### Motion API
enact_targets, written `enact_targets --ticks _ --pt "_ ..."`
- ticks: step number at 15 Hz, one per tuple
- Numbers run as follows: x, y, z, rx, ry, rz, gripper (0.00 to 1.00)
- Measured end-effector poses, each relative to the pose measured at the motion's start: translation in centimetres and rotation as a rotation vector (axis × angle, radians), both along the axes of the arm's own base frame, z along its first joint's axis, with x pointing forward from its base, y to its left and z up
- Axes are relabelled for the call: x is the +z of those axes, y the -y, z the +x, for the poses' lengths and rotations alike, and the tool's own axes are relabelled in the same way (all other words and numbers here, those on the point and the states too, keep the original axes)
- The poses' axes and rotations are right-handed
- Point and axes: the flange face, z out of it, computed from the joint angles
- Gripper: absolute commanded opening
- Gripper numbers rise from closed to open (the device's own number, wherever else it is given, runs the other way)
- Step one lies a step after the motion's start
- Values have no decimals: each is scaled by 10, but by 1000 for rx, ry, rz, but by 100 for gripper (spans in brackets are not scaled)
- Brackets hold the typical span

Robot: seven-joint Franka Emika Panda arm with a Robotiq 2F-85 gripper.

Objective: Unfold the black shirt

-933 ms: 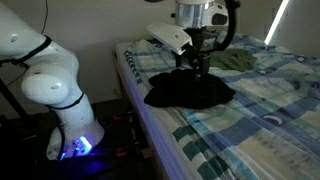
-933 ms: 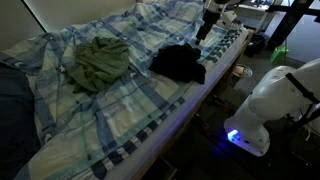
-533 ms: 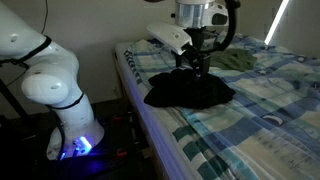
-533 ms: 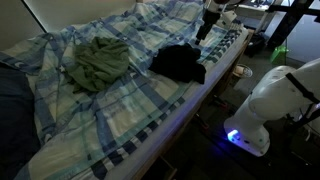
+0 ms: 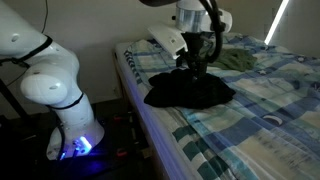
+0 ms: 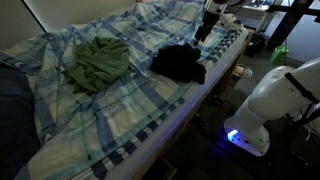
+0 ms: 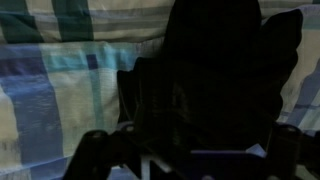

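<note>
Since the earlier frame the wrist of the arm (image 5: 52, 85) had turned a little above the shirt (image 5: 190, 91). Its cable (image 5: 214, 14) loop was drawn in closer. The end effector (image 5: 196, 67) kept its place at the shirt's far edge, and the cloth lay as before.

Nearest in an exterior view stood the arm's smooth, rounded white base, with a blue light (image 5: 80, 146) glowing at its foot. Beyond it the bench (image 5: 262, 112) carried a soft sheet (image 6: 120, 120) checked in blue, white and teal, rumpled into shallow folds. The shirt lay near the bench's edge beside the arm, a matt black bundle crumpled into a low mound. The end effector came down at its top. In the wrist view its fingers (image 7: 92, 150) stood spread wide with dark cloth between them; whether they touched it could not be told. Farther along the bench, well apart from the shirt, lay a green cloth (image 6: 98, 62), crumpled and ridged.
</note>
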Motion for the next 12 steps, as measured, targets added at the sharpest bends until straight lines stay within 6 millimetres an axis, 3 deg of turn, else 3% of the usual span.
enact_targets --ticks 6,12 --pt "-21 11 5 -177 -48 111 100" --pt "-54 39 18 -286 -50 88 100"
